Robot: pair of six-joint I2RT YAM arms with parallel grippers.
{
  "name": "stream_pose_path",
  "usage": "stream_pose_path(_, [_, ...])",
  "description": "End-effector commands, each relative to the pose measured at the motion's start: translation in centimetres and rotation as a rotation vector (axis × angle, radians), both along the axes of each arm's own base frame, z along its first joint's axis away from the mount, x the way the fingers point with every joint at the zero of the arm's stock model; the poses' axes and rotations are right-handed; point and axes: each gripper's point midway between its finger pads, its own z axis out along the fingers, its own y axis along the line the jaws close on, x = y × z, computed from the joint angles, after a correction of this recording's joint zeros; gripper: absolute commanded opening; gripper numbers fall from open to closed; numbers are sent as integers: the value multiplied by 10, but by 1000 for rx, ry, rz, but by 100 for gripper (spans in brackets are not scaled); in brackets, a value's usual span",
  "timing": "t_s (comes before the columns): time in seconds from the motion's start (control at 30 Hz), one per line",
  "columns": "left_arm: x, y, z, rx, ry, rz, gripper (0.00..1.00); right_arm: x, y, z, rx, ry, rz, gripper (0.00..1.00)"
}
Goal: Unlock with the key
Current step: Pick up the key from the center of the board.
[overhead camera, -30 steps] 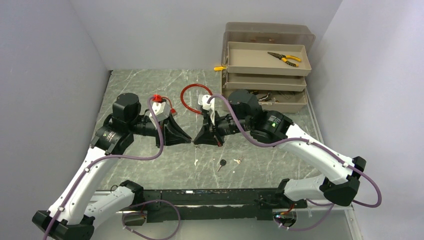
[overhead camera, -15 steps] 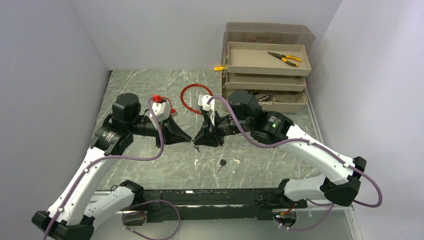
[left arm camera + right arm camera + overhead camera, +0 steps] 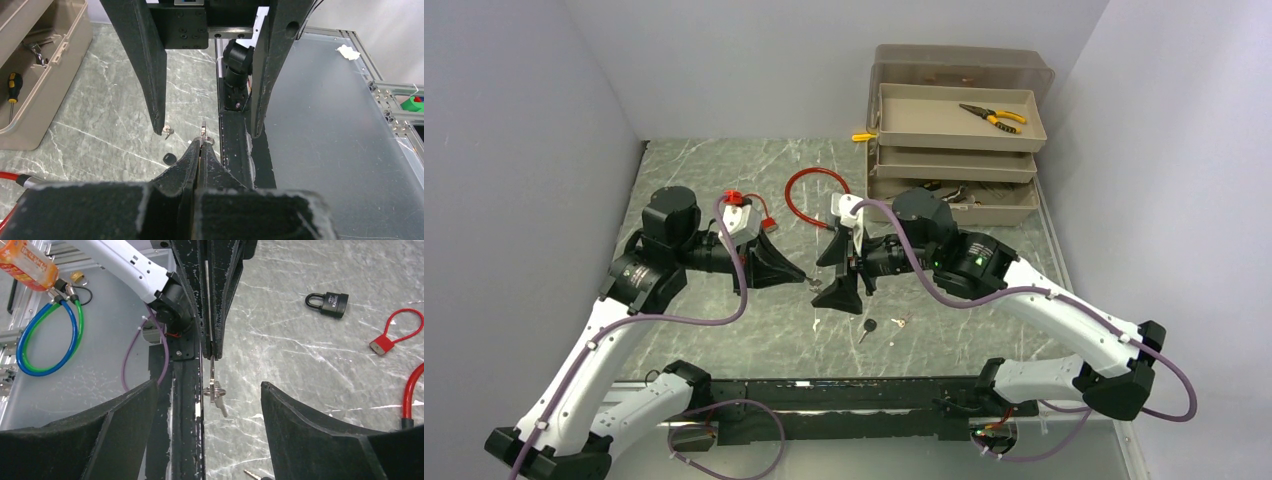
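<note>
The left gripper is pinching the key between its closed fingertips. The key is sticking out past the tips, above the table, with a small ring and a second key dangling from it. The right gripper is facing it tip to tip, its fingers spread wide. The key is hanging in the gap between them and not touching the right gripper.

The black padlock is lying flat on the grey-green marble table, well apart from the key and off to one side of the left gripper. A small red cable lock is lying near it. The padlock is showing only in the right wrist view.

Just in front of the grippers, a black-headed key and a small silver key are lying loose on the table. A red cable loop is lying behind the grippers. A tan toolbox is standing at the far right with its trays stepped open, and yellow-handled pliers are resting in the top tray.
</note>
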Motion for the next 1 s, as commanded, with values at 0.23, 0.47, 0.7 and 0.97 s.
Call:
stream_pose_path(0.23, [-6, 2, 19, -32, -54, -6, 0, 6, 11, 22, 125, -56, 3, 60])
stream_pose_path(0.47, [-4, 2, 23, -37, -57, 2, 0, 9, 10, 10, 108, -16, -15, 30])
stream_pose_path(0.7, [-1, 2, 27, -36, -52, 25, 0, 12, 0, 9, 142, 9, -38, 0])
stream_pose_path(0.97, [-1, 2, 23, -43, -33, 41, 0, 9, -3, 29, 187, 26, -10, 0])
